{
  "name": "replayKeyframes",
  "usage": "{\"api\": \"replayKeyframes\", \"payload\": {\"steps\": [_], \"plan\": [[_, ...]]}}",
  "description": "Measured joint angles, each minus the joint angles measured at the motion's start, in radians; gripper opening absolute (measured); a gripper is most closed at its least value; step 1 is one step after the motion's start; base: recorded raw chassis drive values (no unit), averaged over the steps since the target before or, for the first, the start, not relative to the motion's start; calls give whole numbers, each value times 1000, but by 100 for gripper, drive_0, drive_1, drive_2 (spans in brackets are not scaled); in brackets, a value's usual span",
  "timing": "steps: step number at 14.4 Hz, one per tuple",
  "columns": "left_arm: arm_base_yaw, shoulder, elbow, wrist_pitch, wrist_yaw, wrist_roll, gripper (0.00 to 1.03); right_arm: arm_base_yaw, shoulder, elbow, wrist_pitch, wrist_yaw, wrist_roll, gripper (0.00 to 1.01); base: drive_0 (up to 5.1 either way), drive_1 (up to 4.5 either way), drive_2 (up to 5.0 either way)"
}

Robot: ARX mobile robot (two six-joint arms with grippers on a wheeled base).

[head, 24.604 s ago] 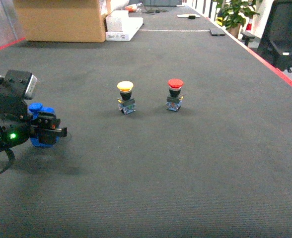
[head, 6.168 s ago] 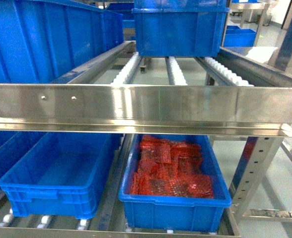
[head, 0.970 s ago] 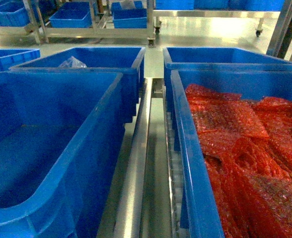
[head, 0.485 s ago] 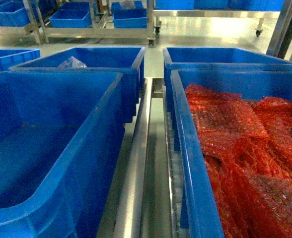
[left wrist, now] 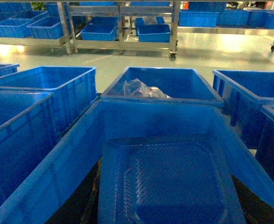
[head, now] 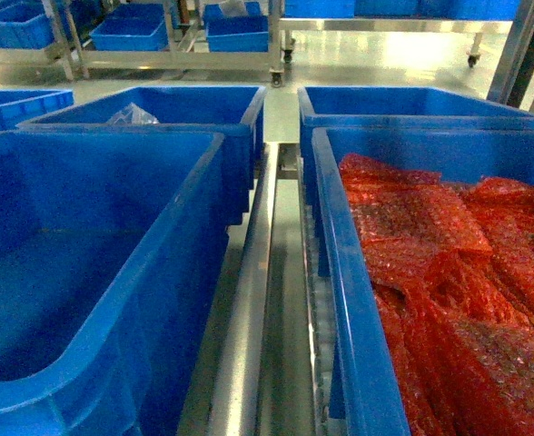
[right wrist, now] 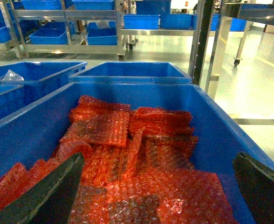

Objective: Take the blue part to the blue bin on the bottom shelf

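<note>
The blue part (left wrist: 167,172) fills the lower middle of the left wrist view, a ribbed blue block. My left gripper (left wrist: 169,200) is shut on it, with dark fingers (left wrist: 89,205) showing at both sides. It hangs between the walls of an empty blue bin (left wrist: 76,158), which is the left bin (head: 85,300) in the head view. The bottom shelf's steel rail (head: 249,318) runs beside that bin. My right gripper (right wrist: 155,186) is open over red bubble wrap (right wrist: 123,154), nothing between its fingers. Neither gripper shows in the head view.
The right-hand blue bin (head: 349,300) holds the red bubble wrap (head: 449,272). Behind stand two more blue bins, one with a clear plastic bag (left wrist: 139,88), the other (head: 412,104) behind the wrap bin. Far racks carry more bins (head: 131,32). A steel post (right wrist: 200,42) rises at the right.
Since the table and the rack front seen long before, the head view has come close over the bottom bins. Over the last second nothing has visibly moved.
</note>
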State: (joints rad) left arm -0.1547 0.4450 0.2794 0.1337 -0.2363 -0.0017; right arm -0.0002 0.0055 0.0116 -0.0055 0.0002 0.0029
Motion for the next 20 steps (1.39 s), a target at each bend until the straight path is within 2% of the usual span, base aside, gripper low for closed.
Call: {"api": "replayKeyframes", "payload": {"steps": [13, 14, 15, 16, 17, 19, 20], "plan": [[0, 0, 0, -3, -2, 0, 44, 0, 0, 0, 0, 0, 0, 98, 0, 0, 0], [-40, 18, 14, -66, -108, 10, 44, 0, 0, 0, 0, 0, 0, 98, 0, 0, 0], [-64, 67, 19, -41, -171, 13, 44, 0, 0, 0, 1, 0, 0, 98, 0, 0, 0], [-65, 121, 33, -19, -171, 11, 44, 0, 0, 0, 0, 0, 0, 98, 0, 0, 0], [-64, 199, 55, 35, -141, 7, 44, 0, 0, 0, 1, 0, 0, 98, 0, 0, 0], [-37, 458, 149, 174, 5, -43, 44, 0, 0, 0, 0, 0, 0, 98, 0, 0, 0], [-34, 579, 190, 164, 84, -82, 56, 0, 0, 0, 0, 0, 0, 98, 0, 0, 0]]}}
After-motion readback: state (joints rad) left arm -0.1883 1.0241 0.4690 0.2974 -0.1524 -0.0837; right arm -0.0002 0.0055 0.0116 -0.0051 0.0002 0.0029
